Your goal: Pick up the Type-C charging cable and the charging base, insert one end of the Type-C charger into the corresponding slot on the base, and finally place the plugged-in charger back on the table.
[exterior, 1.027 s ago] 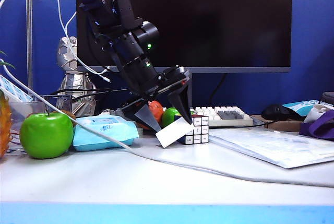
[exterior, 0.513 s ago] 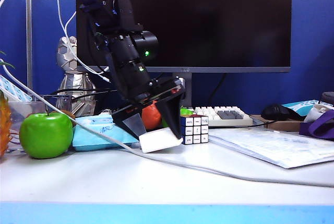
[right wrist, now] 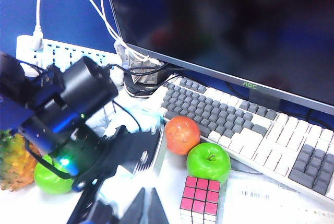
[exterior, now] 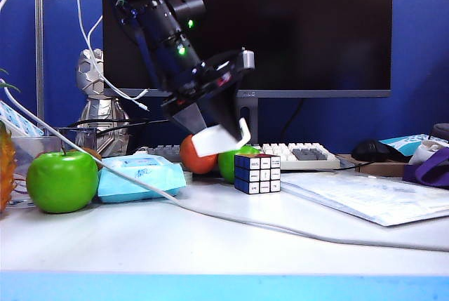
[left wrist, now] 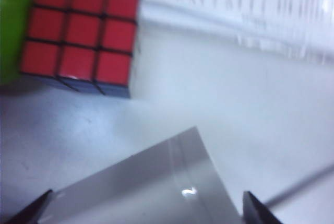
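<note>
Charging base (exterior: 219,140) is lifted off the table (exterior: 210,245), clamped between the wide-set jaws of the left pincer (exterior: 214,132), above and just left of the puzzle cube (exterior: 257,173). Right pincer (right wrist: 147,205) is closed, empty, above the cube. Cable not picked out; plugging and set-down remain. No containers evident.

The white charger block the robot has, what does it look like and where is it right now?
The charging base is a small, glossy white block with rounded edges. The left gripper holds it between its dark fingers, up in the air and tilted, clear of the table. It hangs in front of the orange fruit, just up and left of the puzzle cube. No cable is seen plugged into it.
</note>
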